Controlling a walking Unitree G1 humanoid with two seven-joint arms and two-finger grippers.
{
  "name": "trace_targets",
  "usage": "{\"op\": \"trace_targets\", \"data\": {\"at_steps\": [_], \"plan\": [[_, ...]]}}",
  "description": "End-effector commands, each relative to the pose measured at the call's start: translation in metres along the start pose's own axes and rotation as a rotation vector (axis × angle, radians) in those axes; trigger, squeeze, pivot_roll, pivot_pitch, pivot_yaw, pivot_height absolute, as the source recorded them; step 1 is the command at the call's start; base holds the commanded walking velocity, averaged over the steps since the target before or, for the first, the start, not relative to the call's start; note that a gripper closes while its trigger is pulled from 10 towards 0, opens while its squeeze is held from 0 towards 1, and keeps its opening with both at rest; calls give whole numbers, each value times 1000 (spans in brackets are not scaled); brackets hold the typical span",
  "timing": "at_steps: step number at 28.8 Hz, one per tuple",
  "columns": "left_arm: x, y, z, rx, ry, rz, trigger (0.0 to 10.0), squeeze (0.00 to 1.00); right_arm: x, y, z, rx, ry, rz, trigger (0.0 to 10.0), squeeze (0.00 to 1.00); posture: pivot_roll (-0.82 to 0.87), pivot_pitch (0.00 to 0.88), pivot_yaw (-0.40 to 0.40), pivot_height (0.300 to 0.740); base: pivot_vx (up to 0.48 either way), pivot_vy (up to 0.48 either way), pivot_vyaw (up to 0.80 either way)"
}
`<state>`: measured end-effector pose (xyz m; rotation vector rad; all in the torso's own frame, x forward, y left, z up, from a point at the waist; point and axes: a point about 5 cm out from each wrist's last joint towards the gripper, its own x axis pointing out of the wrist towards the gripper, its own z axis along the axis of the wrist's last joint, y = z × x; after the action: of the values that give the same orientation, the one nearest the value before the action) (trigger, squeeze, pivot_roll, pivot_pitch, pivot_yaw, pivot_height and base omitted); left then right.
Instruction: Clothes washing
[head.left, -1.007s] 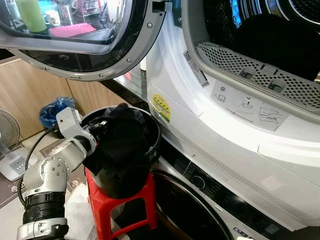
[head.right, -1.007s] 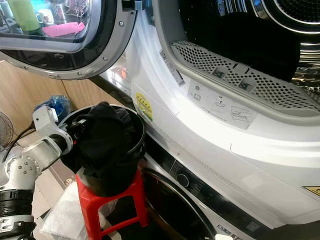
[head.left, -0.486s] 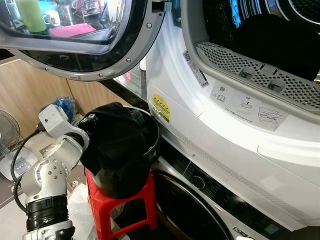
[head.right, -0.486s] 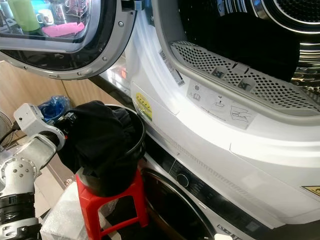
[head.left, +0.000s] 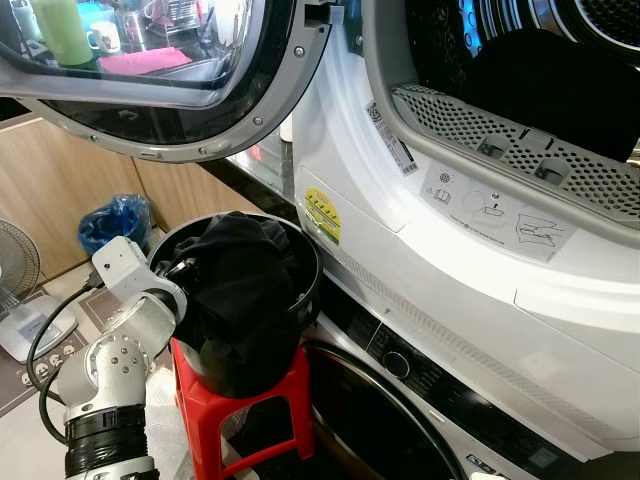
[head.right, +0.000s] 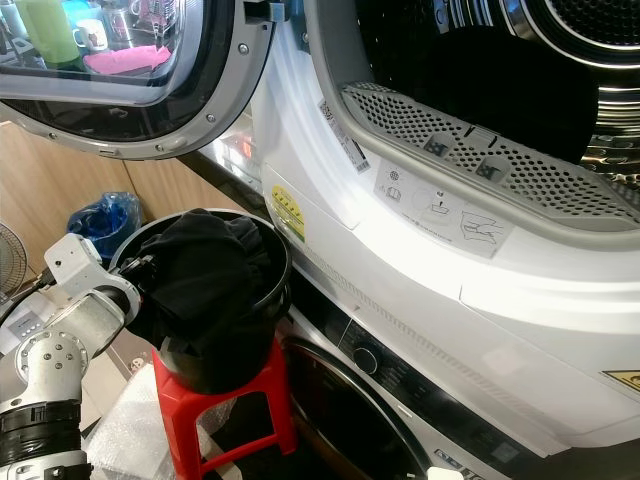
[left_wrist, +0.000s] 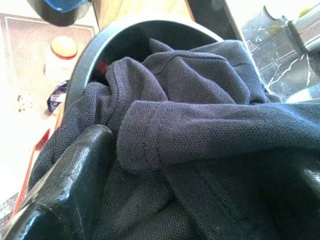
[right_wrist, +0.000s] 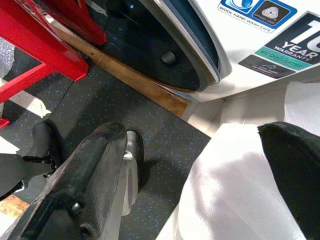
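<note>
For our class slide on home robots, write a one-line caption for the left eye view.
Left gripper reaching into dark clothes heaped in a black bucket on a red stool, beside an open dryer door.

Both eye views look down on the bucket (head.left: 300, 275) and dryer (head.left: 480, 260); the left wrist view sits close above that bucket.

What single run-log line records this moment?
stage: unloading black round bucket on red plastic stool | left gripper: in dark navy knit garment | right gripper: open, idle near floor | upper drum door: open
</note>
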<state>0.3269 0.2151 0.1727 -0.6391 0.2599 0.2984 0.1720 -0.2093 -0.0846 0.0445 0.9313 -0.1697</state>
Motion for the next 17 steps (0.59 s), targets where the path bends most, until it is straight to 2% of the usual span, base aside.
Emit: {"op": "trace_targets", "data": {"at_steps": [1, 4, 11, 12, 13, 14, 17], "plan": [[3, 6, -15, 17, 75, 49, 10000, 0, -1, -1, -8, 2, 30, -3, 10000, 0, 47, 115, -31, 740, 0, 0, 0], [9, 7, -26, 10, 121, 76, 10000, 0, -1, 1, -8, -9, 30, 3, 10000, 0, 42, 115, -31, 740, 0, 0, 0], [17, 4, -20, -14, 100, 94, 10000, 0, -1, 0, -8, -16, 32, 4, 10000, 0, 46, 119, -35, 740, 0, 0, 0], [19, 3, -19, -17, 98, 93, 9569, 0, -1, 0, -8, -20, 34, 5, 10000, 0, 46, 119, -35, 740, 0, 0, 0], [21, 3, -19, -20, 96, 91, 3216, 0, -1, 0, -8, -22, 34, 5, 10000, 0, 46, 119, -35, 740, 0, 0, 0], [22, 2, -18, -24, 96, 87, 0, 0, -1, 0, -8, -22, 34, 5, 10000, 0, 46, 119, -35, 740, 0, 0, 0], [24, -3, -20, -21, 103, 72, 0, 0, -1, 0, -8, -23, 33, 4, 10000, 0, 40, 119, -36, 740, 0, 0, 0]]}}
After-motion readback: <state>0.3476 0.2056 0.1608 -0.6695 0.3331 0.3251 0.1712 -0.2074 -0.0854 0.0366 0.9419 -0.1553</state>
